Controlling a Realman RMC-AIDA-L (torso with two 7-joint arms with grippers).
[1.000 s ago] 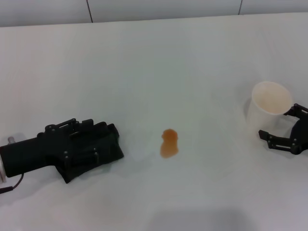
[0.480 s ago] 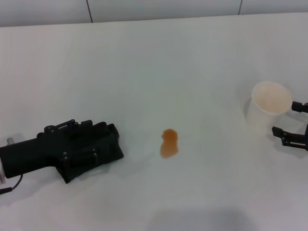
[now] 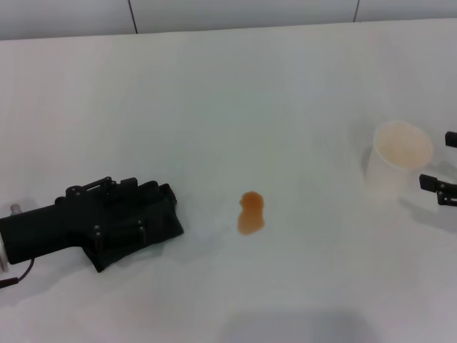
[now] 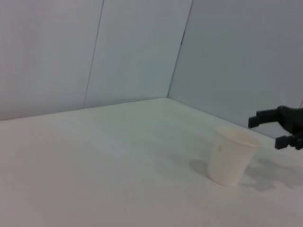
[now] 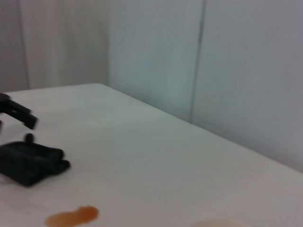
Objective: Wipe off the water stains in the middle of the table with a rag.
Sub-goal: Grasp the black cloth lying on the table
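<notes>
Orange-amber water stains (image 3: 250, 213), one small lobed blotch, sit near the middle of the white table (image 3: 228, 93); also seen in the right wrist view (image 5: 72, 216). Left of the blotch and apart from it lies the dark rag (image 3: 146, 229), with the left gripper (image 3: 121, 207) hovering above it. Black on black, but its fingers are spread, not closed on the cloth. A white paper cup (image 3: 397, 166) stands upright at the right side. The right gripper (image 3: 446, 168) is at the right edge, just beside the cup, not touching it, fingers spread wide, holding nothing. From the left wrist view, cup (image 4: 231, 155) and right gripper (image 4: 279, 128) show apart.
</notes>
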